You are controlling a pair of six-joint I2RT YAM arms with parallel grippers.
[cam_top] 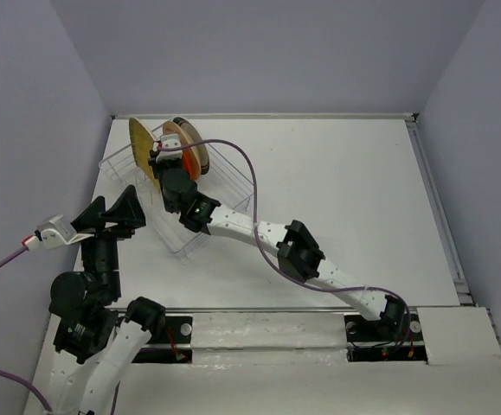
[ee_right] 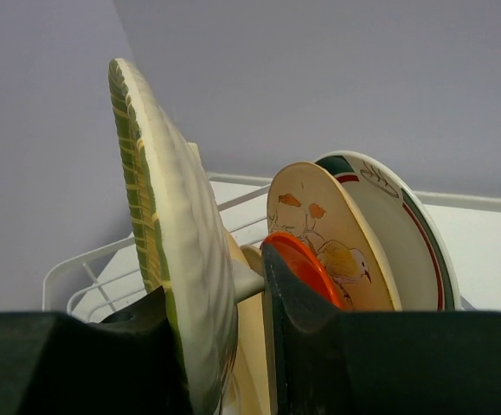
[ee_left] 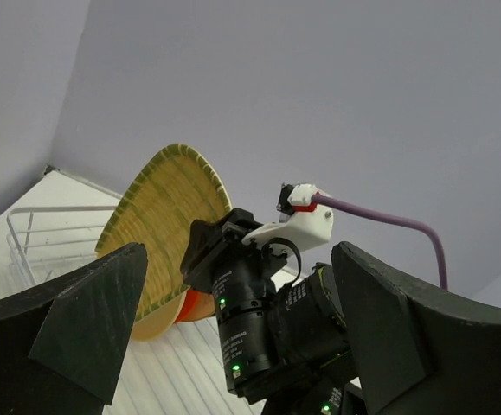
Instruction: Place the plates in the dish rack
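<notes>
Top external view: nearest us, the left claw [cam_top: 116,209] hangs above the desk [cam_top: 345,190] with its fingers spread wide and nothing between them, just short of the dish rack [cam_top: 233,186]. Further on, the right arm [cam_top: 319,264] stretches across the desk to the rack. There the right claw [cam_top: 165,158] is clamped on the yellow woven plate [cam_top: 141,147], which stands on edge at the rack's far left corner.

From the right wrist we see that plate pinched between the 2 dark fingers [ee_right: 302,328]; we cannot tell whether its lower edge rests on the wires. Just behind it, at least 4 more stand upright in the rack: first a plain cream-beige plate, then the orange-red plate [ee_right: 306,259], then the cream plate [ee_right: 319,216] with a bird picture, and farthest back the white plate [ee_right: 397,233] with the dark-green rim.
</notes>
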